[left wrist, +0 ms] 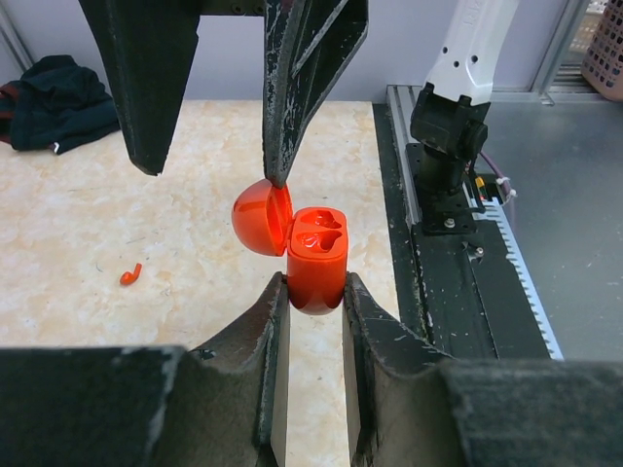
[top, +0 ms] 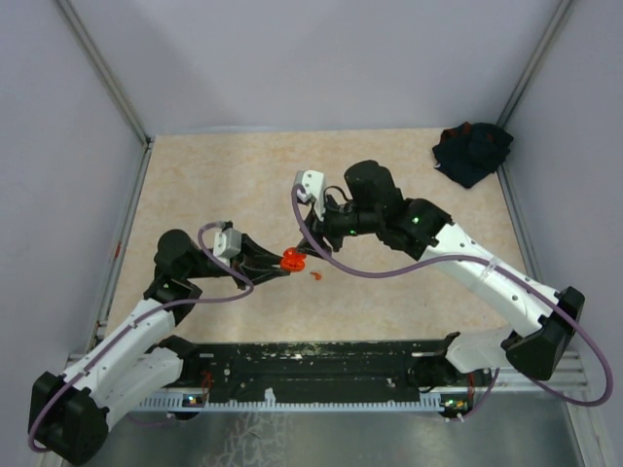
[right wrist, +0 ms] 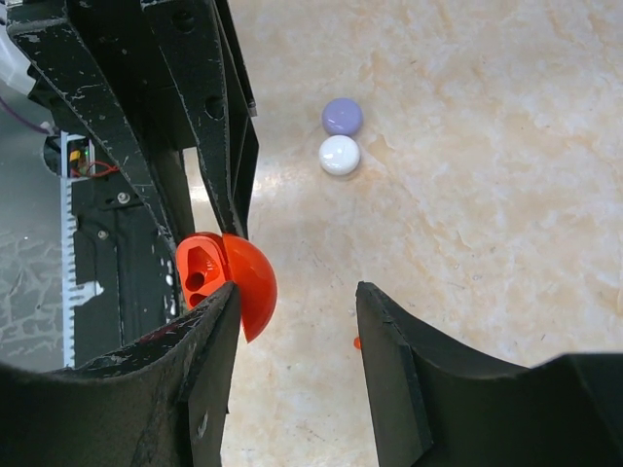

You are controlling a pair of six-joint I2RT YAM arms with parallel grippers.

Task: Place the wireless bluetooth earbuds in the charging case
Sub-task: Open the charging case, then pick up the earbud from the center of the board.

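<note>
An orange-red charging case (left wrist: 316, 265) is clamped upright between my left gripper's (left wrist: 314, 289) fingers, with its domed lid (left wrist: 259, 216) hinged open to the left and two empty-looking sockets showing. In the top view the case (top: 292, 259) is held high above the table. My right gripper (right wrist: 297, 336) is about half open; one fingertip (left wrist: 279, 165) sits at the lid's upper edge. The case also shows in the right wrist view (right wrist: 201, 272). One tiny red earbud (left wrist: 130, 275) lies on the table beside the case, also seen from above (top: 316, 275). Other earbuds are out of view.
A lavender disc (right wrist: 342, 116) and a white disc (right wrist: 340, 155) lie side by side on the beige table. A dark cloth (top: 472, 151) lies bunched at the far right corner. The black base rail (top: 321, 365) runs along the near edge.
</note>
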